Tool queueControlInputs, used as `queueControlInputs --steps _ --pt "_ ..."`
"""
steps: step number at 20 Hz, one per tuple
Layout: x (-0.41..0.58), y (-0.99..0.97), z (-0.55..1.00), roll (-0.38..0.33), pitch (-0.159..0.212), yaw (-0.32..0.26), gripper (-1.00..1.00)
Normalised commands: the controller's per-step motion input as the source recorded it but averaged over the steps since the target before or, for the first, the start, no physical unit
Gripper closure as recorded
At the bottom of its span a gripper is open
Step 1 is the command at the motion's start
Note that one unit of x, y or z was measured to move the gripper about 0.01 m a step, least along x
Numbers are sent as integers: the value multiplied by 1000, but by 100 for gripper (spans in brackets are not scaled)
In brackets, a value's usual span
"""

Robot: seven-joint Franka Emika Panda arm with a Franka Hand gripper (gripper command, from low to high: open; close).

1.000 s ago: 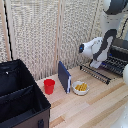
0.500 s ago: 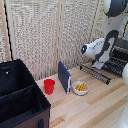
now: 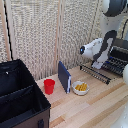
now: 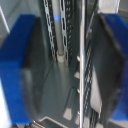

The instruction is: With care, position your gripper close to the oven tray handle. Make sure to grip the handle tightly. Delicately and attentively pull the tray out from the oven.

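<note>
Because the oven tray (image 3: 102,71) is a rack of thin metal bars, we judge it stiff, light and slippery. It juts from the oven (image 3: 119,56) at the table's (image 3: 95,107) far edge. Our gripper (image 4: 67,70) stands open, its 2 blue fingers (image 4: 20,70) straddling the handle (image 4: 82,60) without touching. We should pinch that bar mid-length.
</note>
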Motion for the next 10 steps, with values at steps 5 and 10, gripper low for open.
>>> queueControlInputs --steps 5,10 --pt "2 0 10 106 56 344 100" --pt "0 -7 5 54 69 355 100"
